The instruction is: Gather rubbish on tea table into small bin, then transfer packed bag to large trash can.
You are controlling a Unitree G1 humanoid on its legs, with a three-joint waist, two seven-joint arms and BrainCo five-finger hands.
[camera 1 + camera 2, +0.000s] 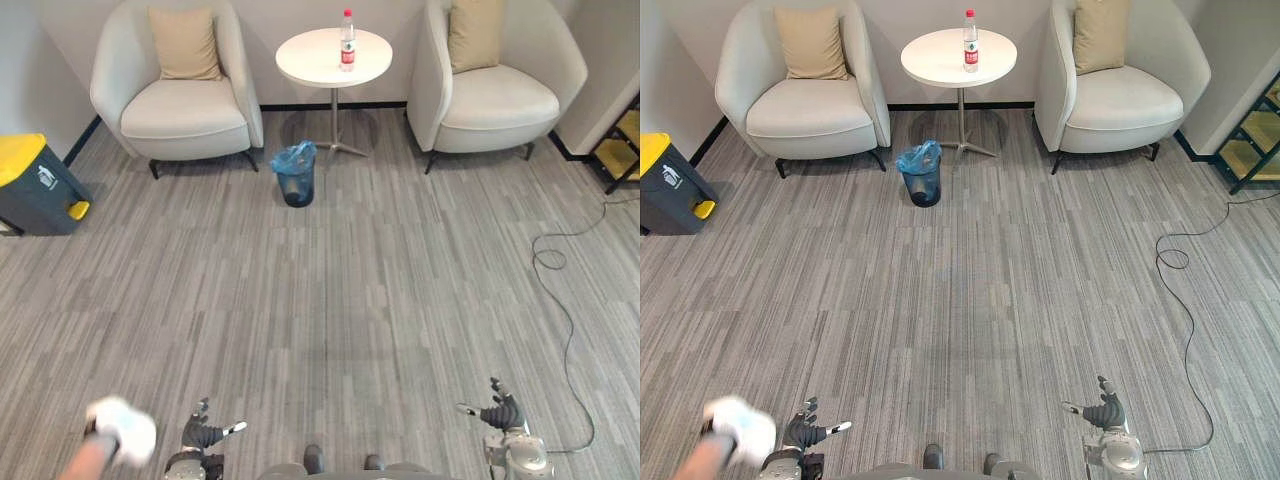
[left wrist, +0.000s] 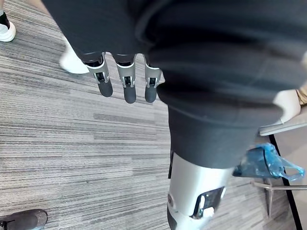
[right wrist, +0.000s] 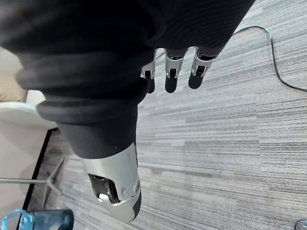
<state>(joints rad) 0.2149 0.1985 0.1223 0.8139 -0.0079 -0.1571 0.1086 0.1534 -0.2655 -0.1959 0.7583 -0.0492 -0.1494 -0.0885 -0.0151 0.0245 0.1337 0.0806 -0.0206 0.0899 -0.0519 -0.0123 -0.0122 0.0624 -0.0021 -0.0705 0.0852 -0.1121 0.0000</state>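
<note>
**Left eye view: bottle (image 1: 347, 42) far ahead, not yet collected**

The bottle stands upright, long axis vertical, near the middle of the round white surface (image 1: 310, 62) at the far end of the room. No other rubbish can be made out there.

The left robot hand (image 1: 205, 432) and the right robot hand (image 1: 500, 412) sit low at the near edge of the view, well apart from the bottle. Each wrist view shows straight, relaxed fingers holding nothing.

The bottle lies straight ahead, about midway between the two, so neither robot hand is judged nearer. An approach across the floor is judged necessary before any reach.

The small bin (image 1: 295, 178), lined with a blue bag, stands on the grey striped carpet (image 1: 350, 290) just beside the surface's foot, on the robot's left. The large trash can (image 1: 35, 190), grey with a yellow lid, stands by the left wall, well apart from the bin. Two pale armchairs (image 1: 185, 105) flank the surface.
</note>
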